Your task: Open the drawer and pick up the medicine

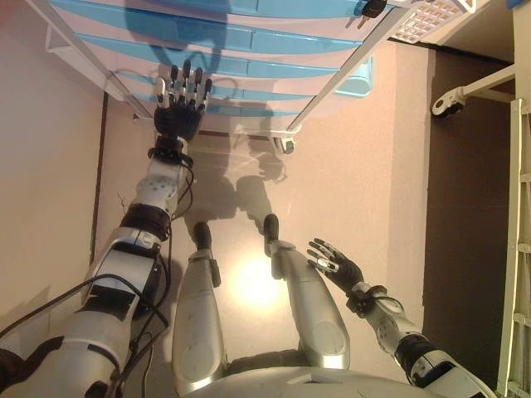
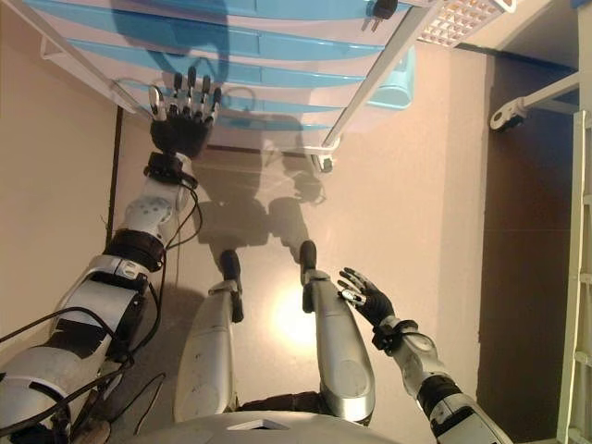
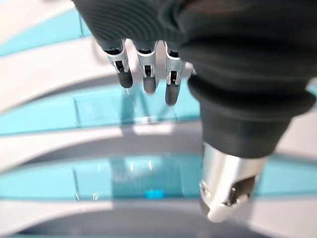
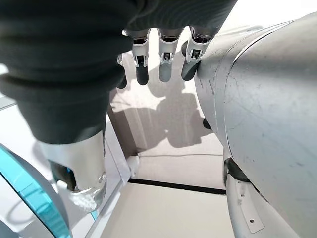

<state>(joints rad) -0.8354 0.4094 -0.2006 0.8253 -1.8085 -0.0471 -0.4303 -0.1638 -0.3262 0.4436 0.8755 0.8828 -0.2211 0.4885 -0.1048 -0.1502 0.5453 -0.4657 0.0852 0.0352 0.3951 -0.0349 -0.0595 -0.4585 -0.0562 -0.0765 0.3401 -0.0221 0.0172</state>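
From the head views I see my left hand [image 1: 181, 104] stretched forward, fingers straight and apart, in front of the lower blue drawers [image 1: 241, 37] of the white cabinet [image 1: 332, 83]. My right hand [image 1: 336, 265] hangs low by my side, fingers relaxed, over bare floor [image 1: 365, 166]. In the left wrist view the fingertips [image 3: 147, 82] are near a closed drawer front [image 3: 119, 106]; I cannot tell if they touch. No medicine is visible.

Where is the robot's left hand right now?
In the left eye view the left hand is raised, its fingers straight, in front of the blue drawers of the white cabinet, on its left half; no drawer is open yet.
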